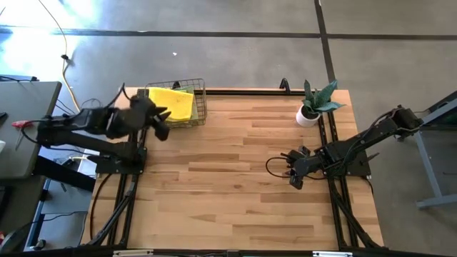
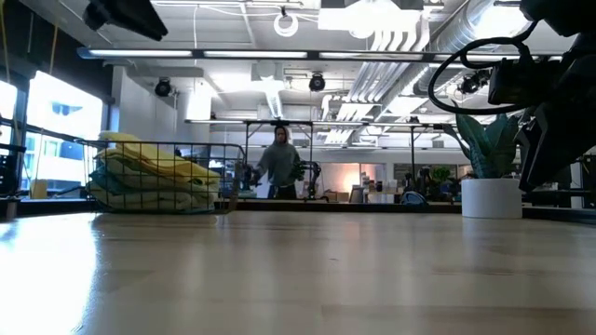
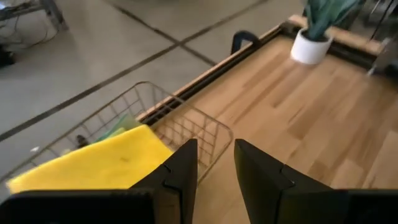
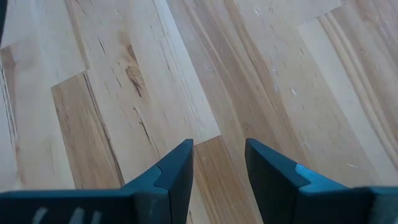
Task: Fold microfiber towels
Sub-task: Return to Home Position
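Yellow towel (image 1: 173, 104) tops the basket (image 1: 201, 103) stack (back-left of the worktop (image 1: 235, 193)). Both part-open, empty: left pincer (image 3: 216, 146) by the basket rim, right pincer (image 4: 219, 149) over bare wood. I'd lift left clear first.

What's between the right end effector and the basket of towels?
Nothing: the high view shows bare tabletop from right end effector to the wire basket of towels.

There is more than one table (image 1: 235, 193). Two tools: the left tool (image 1: 163, 126) and the right tool (image 1: 294, 173). One wire basket (image 1: 199, 100). One yellow towel (image 1: 173, 104) tops a pile of towels (image 2: 154, 179), too squashed together to count. One plant (image 1: 315, 106). One person (image 2: 278, 167).
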### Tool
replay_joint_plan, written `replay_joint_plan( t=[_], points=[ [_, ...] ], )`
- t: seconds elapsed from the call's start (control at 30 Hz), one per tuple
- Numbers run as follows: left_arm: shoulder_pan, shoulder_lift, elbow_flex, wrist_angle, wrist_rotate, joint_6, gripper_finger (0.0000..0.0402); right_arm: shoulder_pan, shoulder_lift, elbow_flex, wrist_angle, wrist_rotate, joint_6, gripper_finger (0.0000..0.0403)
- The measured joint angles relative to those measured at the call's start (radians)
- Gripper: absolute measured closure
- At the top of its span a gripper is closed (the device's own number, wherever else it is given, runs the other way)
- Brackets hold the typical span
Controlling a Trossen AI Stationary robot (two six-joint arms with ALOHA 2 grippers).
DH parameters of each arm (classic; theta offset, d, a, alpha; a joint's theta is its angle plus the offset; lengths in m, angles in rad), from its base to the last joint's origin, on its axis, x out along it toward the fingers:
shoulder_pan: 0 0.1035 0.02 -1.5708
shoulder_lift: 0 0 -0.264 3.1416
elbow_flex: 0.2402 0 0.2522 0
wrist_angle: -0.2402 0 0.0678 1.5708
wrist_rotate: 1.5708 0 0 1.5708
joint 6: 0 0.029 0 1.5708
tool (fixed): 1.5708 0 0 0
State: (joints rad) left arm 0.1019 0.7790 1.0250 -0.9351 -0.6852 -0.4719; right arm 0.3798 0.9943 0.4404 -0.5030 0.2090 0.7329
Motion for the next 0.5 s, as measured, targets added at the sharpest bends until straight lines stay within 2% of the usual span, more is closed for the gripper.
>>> replay_joint_plan(
  t=[0.13, 0.27, 0.37, 0.5],
  points=[
    [-0.109, -0.073, -0.192, 0.221, -0.110, -0.016, 0.0307, 0.000, 0.000, 0.000, 0.000, 0.000, 0.000, 0.0265],
    [-0.191, -0.134, -0.406, 0.550, -0.165, 0.108, 0.0307, 0.000, 0.000, 0.000, 0.000, 0.000, 0.000, 0.0265],
    [-0.220, -0.165, -0.558, 0.821, -0.134, 0.212, 0.0307, 0.000, 0.000, 0.000, 0.000, 0.000, 0.000, 0.0265],
    [-0.230, -0.174, -0.742, 1.180, 0.015, 0.302, 0.0307, 0.000, 0.000, 0.000, 0.000, 0.000, 0.000, 0.0265]
  ],
)
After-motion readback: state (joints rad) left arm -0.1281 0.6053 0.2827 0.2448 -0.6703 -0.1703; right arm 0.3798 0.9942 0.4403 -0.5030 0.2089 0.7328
